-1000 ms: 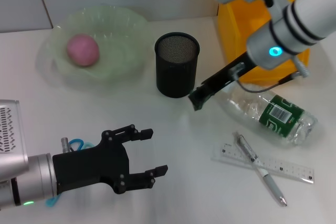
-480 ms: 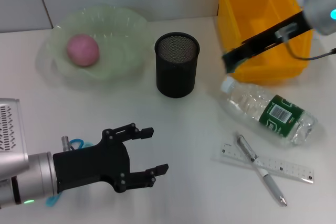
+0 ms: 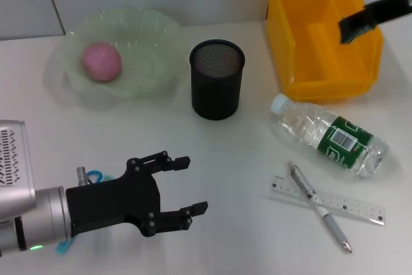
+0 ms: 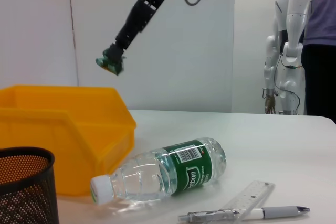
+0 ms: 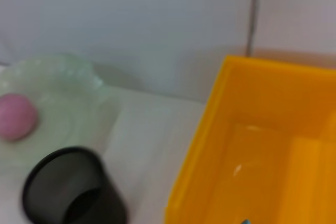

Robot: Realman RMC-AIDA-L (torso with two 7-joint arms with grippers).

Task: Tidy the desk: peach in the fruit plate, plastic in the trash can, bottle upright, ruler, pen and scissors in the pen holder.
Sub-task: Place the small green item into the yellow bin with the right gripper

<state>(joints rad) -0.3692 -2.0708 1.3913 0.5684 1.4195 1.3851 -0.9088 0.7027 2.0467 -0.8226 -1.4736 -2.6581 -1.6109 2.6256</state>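
The pink peach (image 3: pixel 101 61) lies in the pale green fruit plate (image 3: pixel 151 37). A black mesh pen holder (image 3: pixel 217 79) stands mid-table. The clear bottle (image 3: pixel 329 135) with a green label lies on its side. In front of it, a pen (image 3: pixel 320 209) lies crossed over a clear ruler (image 3: pixel 347 206). Blue-handled scissors (image 3: pixel 91 177) peek out under my left arm. My left gripper (image 3: pixel 192 184) hovers open at the front left. My right gripper (image 3: pixel 349 29) hangs over the yellow trash can (image 3: pixel 290 37), shut on a small greenish plastic piece (image 4: pixel 109 64).
The yellow bin sits at the table's back right, against the wall. White table surface shows between the pen holder and my left gripper. Another robot (image 4: pixel 290 40) stands beyond the table's far side in the left wrist view.
My right arm has swung up and to the right, from beside the pen holder and bottle cap to above the yellow bin. The left arm and the table items have not moved.
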